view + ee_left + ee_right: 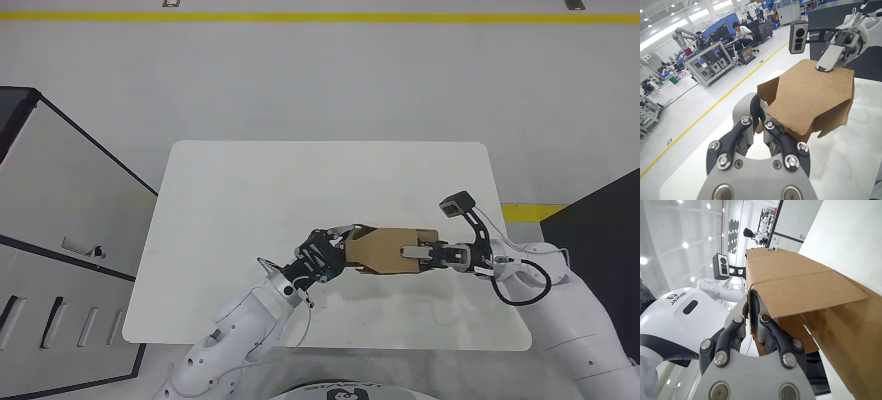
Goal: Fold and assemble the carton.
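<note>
Risk first: the right tool (pixel 753 311) is pinching a carton (pixel 385 250) wall whose edge is already looking frayed. If the two arms are pulling apart or twisting unevenly, the board is likely tearing there or skewing out of square. The left tool (pixel 759 111) is clamping only a small piece of flap between its closed fingers, so that grip is liable to be slipping. The carton is held over the middle of the desk (pixel 250 200), slightly toward 3 o'clock, with the left tool at its 9 o'clock end and the right tool at its 3 o'clock end. It is not resting on the desk. It is showing plain brown corrugated board, partly opened, with creased panels and end flaps (pixel 832 121) hanging loose and unfolded.
</note>
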Tool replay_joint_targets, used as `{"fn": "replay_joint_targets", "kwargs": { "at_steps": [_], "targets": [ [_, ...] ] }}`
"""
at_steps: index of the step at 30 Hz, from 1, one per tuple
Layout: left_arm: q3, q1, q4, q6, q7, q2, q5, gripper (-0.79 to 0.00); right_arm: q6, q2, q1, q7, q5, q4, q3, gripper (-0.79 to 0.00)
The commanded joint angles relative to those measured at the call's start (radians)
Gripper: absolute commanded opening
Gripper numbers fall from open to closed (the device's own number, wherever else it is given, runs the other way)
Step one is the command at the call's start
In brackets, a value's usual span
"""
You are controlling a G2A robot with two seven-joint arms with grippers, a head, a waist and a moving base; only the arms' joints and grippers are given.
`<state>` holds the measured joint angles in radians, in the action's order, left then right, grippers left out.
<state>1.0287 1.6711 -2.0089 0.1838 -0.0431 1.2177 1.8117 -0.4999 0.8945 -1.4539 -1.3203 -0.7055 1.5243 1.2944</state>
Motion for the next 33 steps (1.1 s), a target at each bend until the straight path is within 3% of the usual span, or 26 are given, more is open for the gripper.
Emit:
{"fn": "replay_joint_targets", "kwargs": {
  "at_steps": [1, 33],
  "targets": [
    [-0.001, 0.001, 0.0, -0.003, 0.001, 0.0, 0.0, -0.785, -0.004, 0.0, -0.002, 0.004, -0.003, -0.002, 0.002, -0.785],
    [-0.025, -0.01, 0.014, 0.003, 0.003, -0.003, -0.006, -0.785, 0.0, 0.003, -0.002, 0.0, -0.035, -0.005, 0.0, -0.785]
  ]
}}
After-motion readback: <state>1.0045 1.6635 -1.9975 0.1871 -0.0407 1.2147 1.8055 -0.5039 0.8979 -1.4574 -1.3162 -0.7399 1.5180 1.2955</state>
